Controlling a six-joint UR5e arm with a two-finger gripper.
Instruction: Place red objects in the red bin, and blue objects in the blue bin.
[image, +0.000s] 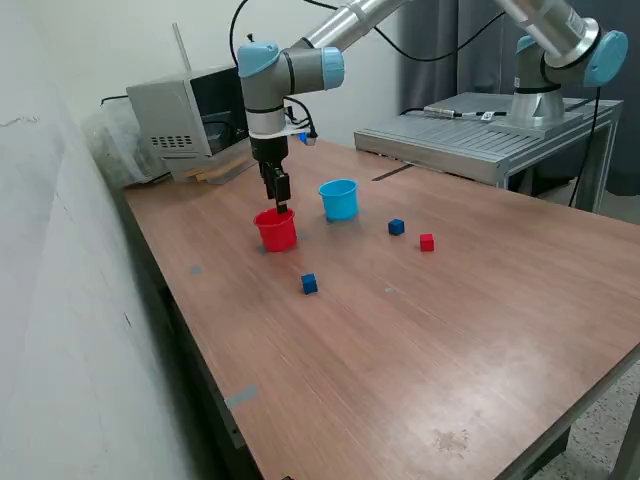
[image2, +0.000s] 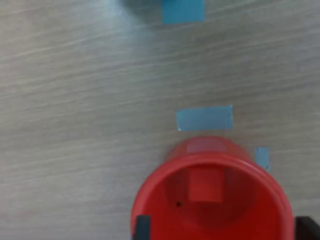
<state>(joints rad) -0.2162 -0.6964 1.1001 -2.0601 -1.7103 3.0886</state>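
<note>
Table (image: 480, 330): wood, mostly bare | tool (image: 281, 207) above your red cup (image: 276, 230), jaws apart, empty | one red cube (image2: 205, 184) inside | left: red cube (image: 427, 242), two blue cubes (image: 309, 284) (image: 396, 227) for blue cup (image: 339, 199)

In the wrist view the red cup (image2: 212, 200) runs off the picture's edge, so its nearest rim is unseen, and only the two dark fingertips (image2: 142, 227) of the gripper (image2: 222, 229) poke in at the bottom edge. A blue tape piece (image2: 183, 10) is also clipped. In the exterior view the gripper's tips (image: 281, 208) are too small to judge their spacing.
</note>
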